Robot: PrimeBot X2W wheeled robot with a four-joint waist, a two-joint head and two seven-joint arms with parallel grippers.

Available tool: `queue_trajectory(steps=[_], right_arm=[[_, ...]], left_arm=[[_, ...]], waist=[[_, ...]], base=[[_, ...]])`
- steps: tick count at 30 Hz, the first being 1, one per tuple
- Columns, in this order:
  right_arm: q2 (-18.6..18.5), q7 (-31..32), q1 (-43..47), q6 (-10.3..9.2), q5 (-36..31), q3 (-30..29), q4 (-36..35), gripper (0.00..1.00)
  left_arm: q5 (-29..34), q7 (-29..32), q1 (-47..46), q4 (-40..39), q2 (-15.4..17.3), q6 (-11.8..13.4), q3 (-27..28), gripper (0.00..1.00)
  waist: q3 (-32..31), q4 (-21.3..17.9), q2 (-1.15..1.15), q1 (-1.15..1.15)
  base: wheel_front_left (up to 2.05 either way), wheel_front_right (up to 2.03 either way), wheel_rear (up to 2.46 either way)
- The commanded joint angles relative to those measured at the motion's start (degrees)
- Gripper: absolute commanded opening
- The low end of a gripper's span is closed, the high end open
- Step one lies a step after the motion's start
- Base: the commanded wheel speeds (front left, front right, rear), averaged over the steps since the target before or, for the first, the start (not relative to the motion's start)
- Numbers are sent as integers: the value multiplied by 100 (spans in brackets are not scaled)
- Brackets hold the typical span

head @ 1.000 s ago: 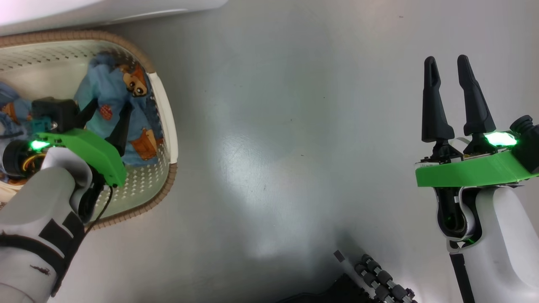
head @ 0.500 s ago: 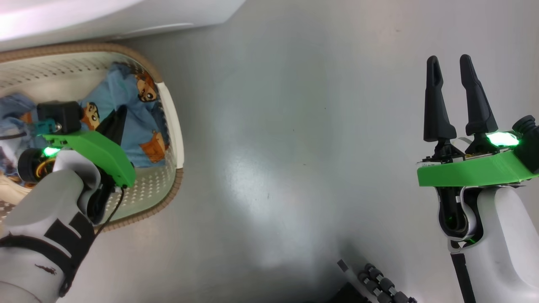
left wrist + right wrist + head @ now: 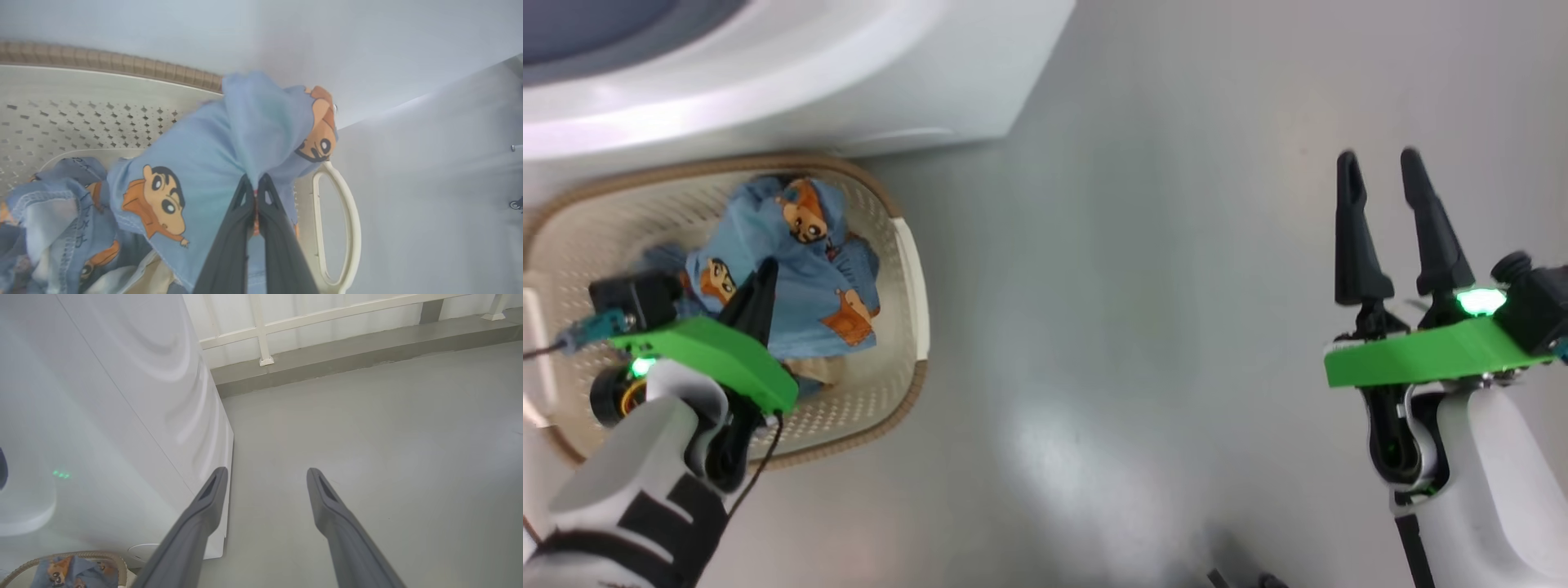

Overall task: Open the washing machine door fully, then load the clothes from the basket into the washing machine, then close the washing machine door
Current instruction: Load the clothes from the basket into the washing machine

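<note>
Left hand (image 3: 256,184) — gripped clothes (image 3: 204,151), peak toward washer (image 3: 849,90)

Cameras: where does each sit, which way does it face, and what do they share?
Head view: on the head, facing down at floor, basket, washing machine; left gripper shut on clothes, right gripper open.
Left wrist view: along its shut fingers into the basket.
Right wrist view: along its open fingers, over floor beside washing machine.
Shared by all: basket, clothes.
</note>
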Motion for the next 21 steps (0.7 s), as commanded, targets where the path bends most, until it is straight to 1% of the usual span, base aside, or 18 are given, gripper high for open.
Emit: queue_trajectory(steps=[1, 2, 3, 11, 13, 21], right_arm=[[-49, -45, 272, 32, -40, 65, -44, 100], [-73, -45, 305, 32, -33, 64, -15, 100], [-166, -45, 409, 32, -20, 75, 74, 100], [-402, -45, 755, 32, 39, 83, 267, 100], [-479, -45, 956, 32, 73, 100, 336, 100], [-541, -45, 1238, 32, 138, 96, 407, 100]], left_arm=[[210, -76, 306, -169, 161, 4, 398, 0], [318, -76, 416, -247, 149, 4, 585, 0], [732, -77, 751, -478, 101, 4, 1089, 0], [1747, -77, 1662, -1170, -102, 4, 2311, 0], [2164, -77, 2076, -1531, -209, 4, 2826, 0], [2790, -77, 2727, -2240, -403, 4, 3621, 0]], waist=[[-570, 307, 0, 0], [-670, 342, 0, 0], [-958, 450, 0, 0], [-1734, 707, 0, 0], [-2092, 806, 0, 0], [-2562, 951, 0, 0]], base=[[0, 0, 0], [0, 0, 0], [0, 0, 0], [0, 0, 0], [0, 0, 0], [0, 0, 0]])
